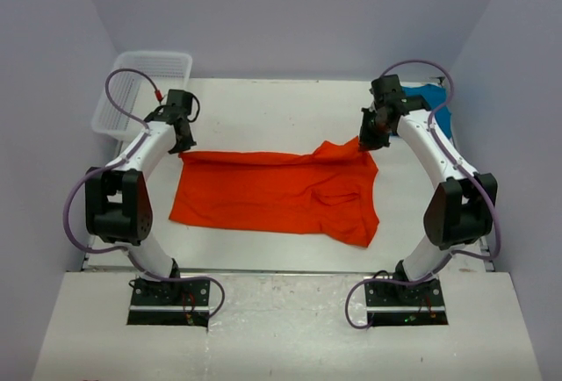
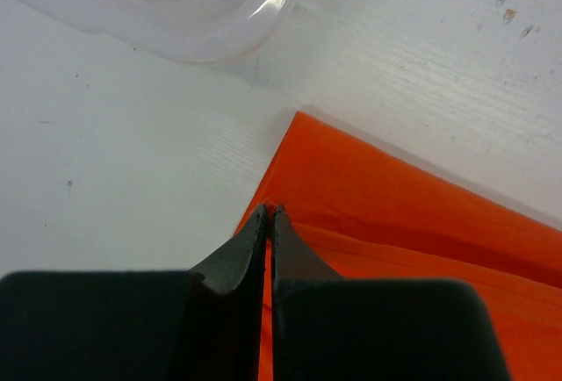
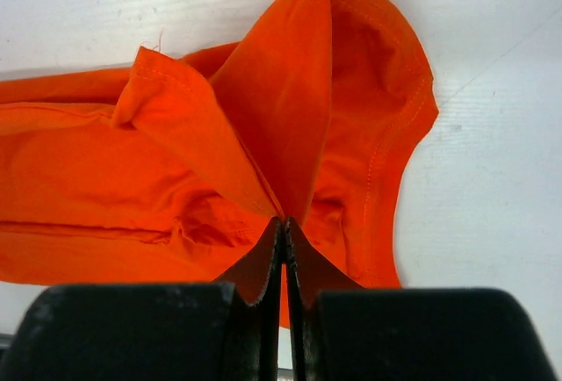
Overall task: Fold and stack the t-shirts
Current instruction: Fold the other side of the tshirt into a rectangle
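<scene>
The orange-red t-shirt [image 1: 281,192] lies spread across the middle of the table. My left gripper [image 1: 183,145] is shut on its far left corner [image 2: 299,179]. My right gripper [image 1: 367,142] is shut on its far right corner, where the cloth rises in a peaked fold [image 3: 290,126]. A sleeve with stitched hem [image 3: 395,153] hangs to the right of that fold. The teal-blue t-shirt [image 1: 436,103] lies at the far right of the table, partly hidden behind my right arm.
A white mesh basket [image 1: 145,87] stands at the far left corner; its rim also shows in the left wrist view [image 2: 202,12]. Walls close the table on three sides. Purple cables loop off both arms.
</scene>
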Tool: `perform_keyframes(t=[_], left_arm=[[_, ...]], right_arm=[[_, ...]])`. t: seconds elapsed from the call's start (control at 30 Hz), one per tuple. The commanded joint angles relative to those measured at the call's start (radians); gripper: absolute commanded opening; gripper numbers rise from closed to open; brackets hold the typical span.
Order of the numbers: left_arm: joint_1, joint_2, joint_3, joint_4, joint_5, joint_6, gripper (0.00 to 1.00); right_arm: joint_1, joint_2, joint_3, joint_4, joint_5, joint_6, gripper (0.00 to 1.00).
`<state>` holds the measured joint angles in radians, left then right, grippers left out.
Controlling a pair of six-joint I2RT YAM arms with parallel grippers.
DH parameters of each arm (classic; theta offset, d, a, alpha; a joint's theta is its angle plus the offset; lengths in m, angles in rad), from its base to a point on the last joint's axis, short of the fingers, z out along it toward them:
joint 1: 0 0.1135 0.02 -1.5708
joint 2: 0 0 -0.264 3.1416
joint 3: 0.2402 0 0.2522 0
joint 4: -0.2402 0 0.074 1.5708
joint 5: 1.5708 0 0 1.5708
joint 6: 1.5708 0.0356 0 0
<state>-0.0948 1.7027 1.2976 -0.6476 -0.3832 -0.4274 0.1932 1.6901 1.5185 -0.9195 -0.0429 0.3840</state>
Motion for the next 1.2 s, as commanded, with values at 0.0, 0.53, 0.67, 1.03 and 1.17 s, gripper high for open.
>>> perform_keyframes(t=[0.0,0.53,0.67,1.03,1.17], left_arm=[[-0.006,-0.051,-0.027,0.006,-0.048,-0.016,0.00],[-0.010,-0.104,-0.124,0.000,-0.071,-0.040,0.00],[-0.011,-0.117,-0.144,-0.003,-0.074,-0.040,0.00],[-0.017,-0.132,-0.192,-0.009,-0.089,-0.053,0.00],[-0.017,-0.132,-0.210,-0.003,-0.097,-0.059,0.00]], right_arm=[[0.018,-0.078,-0.026,0.027,0.031,0.023,0.00],[0.028,-0.205,-0.207,0.037,0.086,0.053,0.00],[0.028,-0.225,-0.242,0.047,0.083,0.055,0.00],[0.029,-0.271,-0.328,0.062,0.083,0.058,0.00],[0.038,-0.283,-0.350,0.065,0.078,0.056,0.00]])
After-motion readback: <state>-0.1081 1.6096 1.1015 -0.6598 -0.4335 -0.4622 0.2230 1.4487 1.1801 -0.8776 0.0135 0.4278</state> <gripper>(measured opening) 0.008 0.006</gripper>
